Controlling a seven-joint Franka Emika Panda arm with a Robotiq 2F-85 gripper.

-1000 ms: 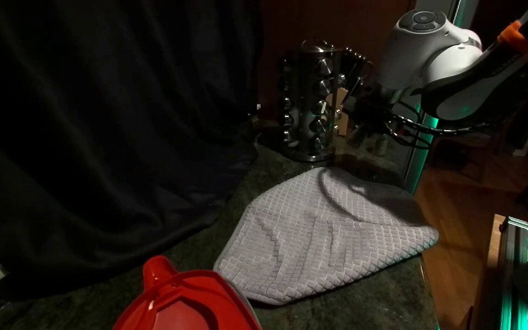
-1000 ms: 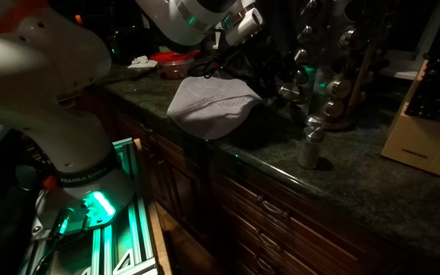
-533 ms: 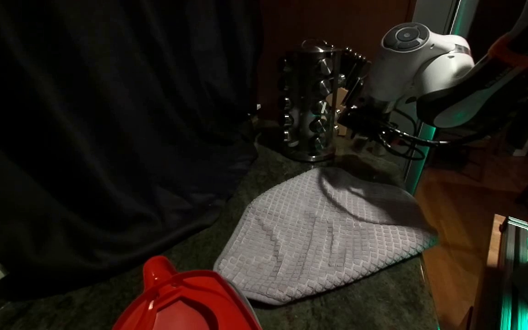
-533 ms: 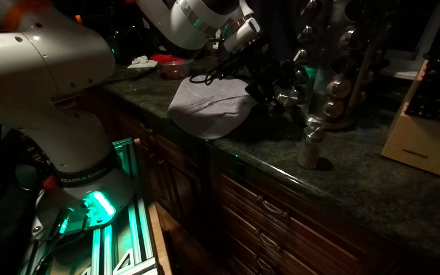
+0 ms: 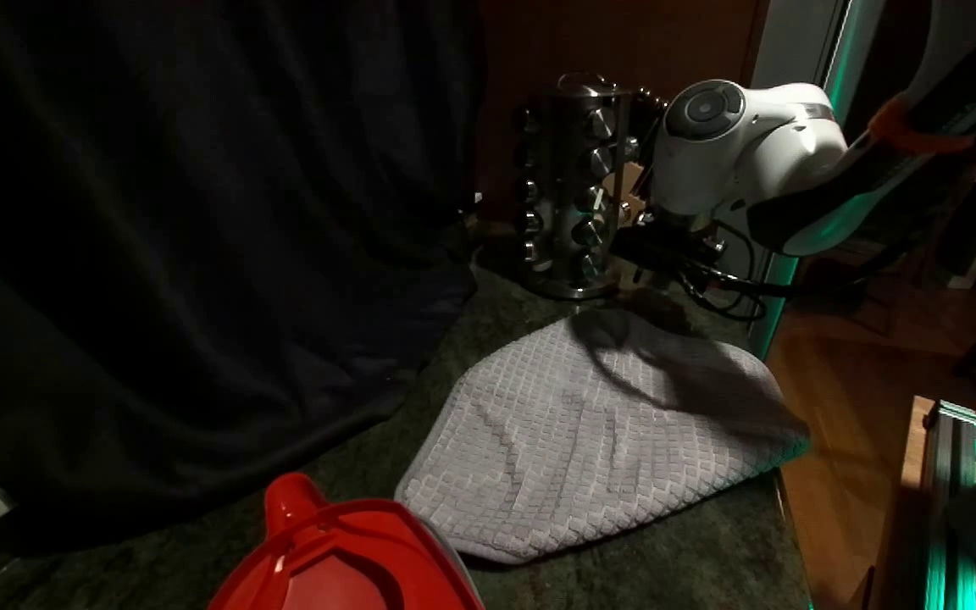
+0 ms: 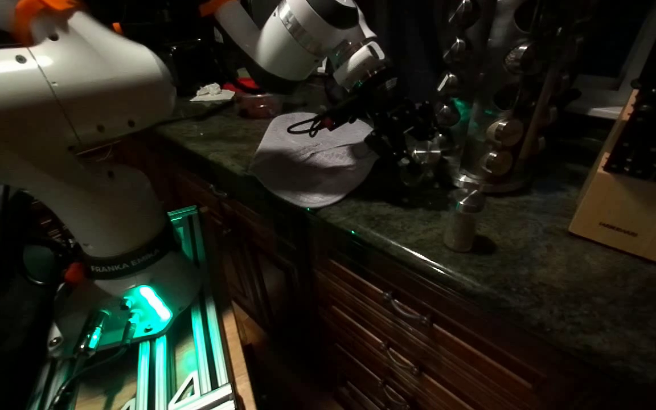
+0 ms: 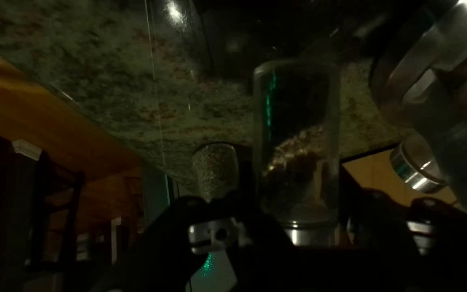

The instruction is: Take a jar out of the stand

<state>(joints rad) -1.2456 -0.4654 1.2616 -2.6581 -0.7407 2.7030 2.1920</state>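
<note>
The stand (image 5: 574,291), a dark tower with tiers of silver-capped glass jars, rises at the back of the counter; its round base (image 6: 490,183) also shows in an exterior view. My gripper (image 7: 298,198) is shut on a glass jar (image 7: 298,142) partly filled with brownish flakes, its silver cap towards the palm. That same jar (image 6: 426,152) hangs above the counter beside the stand, apart from the counter, and looks somewhat tilted. A second capped jar (image 6: 462,225) stands upright on the counter near the front edge, seen in the wrist view as a speckled jar (image 7: 217,168).
A grey cloth (image 5: 598,440) lies spread in front of the stand. A red-lidded container (image 5: 344,559) is at the near end of the counter. The wooden knife block (image 6: 627,213) stands beyond the stand. A black curtain (image 5: 200,254) hangs along one side.
My arm has swung left and downward in an exterior view. The gripper and the jar in it have sunk lower towards the counter. The stand and standing jar have not moved.
</note>
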